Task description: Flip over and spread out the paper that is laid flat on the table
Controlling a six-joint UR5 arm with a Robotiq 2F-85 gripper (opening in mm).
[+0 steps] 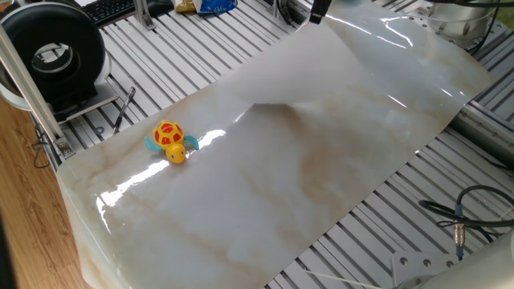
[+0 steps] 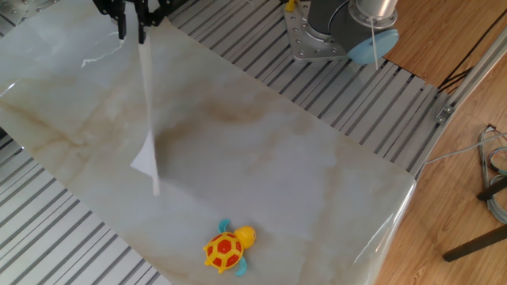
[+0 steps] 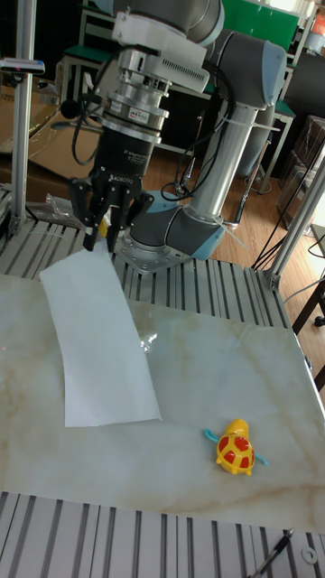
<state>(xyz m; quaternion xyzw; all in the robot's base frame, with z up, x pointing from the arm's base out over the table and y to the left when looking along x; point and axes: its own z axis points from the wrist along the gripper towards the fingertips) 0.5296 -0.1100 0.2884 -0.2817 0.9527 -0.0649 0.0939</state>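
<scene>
The white paper is still upright under my gripper, which is partly open at the paper's top edge. In one fixed view the paper slopes down from the gripper at the top edge of the picture. The other fixed view shows the paper almost edge-on under the gripper. Its lower edge is close to the marble table; I cannot tell whether it touches. A grey shadow lies beneath it.
A small yellow and red toy turtle sits on the table toward one end. The robot base stands beside the table. A black round device, a pen and cables lie on the ribbed frame.
</scene>
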